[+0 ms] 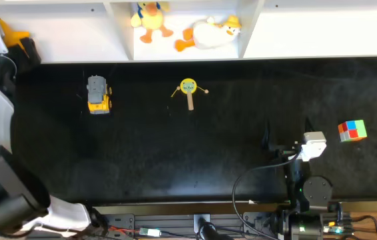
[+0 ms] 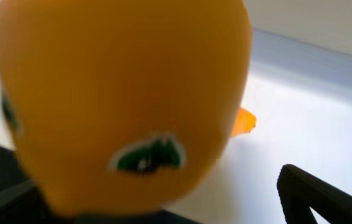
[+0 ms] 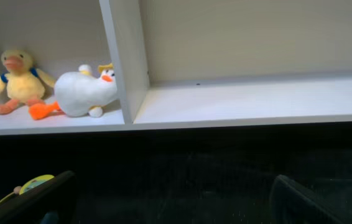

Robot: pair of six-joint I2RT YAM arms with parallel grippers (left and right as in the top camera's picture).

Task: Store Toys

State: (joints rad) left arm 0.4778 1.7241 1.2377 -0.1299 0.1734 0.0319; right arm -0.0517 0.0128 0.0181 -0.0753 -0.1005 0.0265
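The left pincer (image 1: pixel 23 45) was up at the shelf (image 1: pixel 62 40), in its left compartment, open at an orange toy (image 2: pixel 120 93) that had a dark green mark on its side. In the left wrist view the toy sat between the two dark fingers (image 2: pixel 319 193), with the white shelf floor behind it.

The middle compartment held a yellow duck plush (image 1: pixel 150 19) sitting upright and a white duck plush (image 1: pixel 208 35) lying on its side just beside it (both also showed in the right wrist view, against the divider).

On the black bench (image 1: pixel 175 160) lay a yellow toy truck (image 1: pixel 98 95) towards the left, a small rattle drum (image 1: pixel 188 90) with a wooden handle near the middle, and a colour cube (image 1: pixel 352 131) far right, all well apart from each other.

The right pincer (image 1: pixel 286 133) was held well above the bench near the cube's side, its jaws spread wide and holding nothing, facing the shelf.
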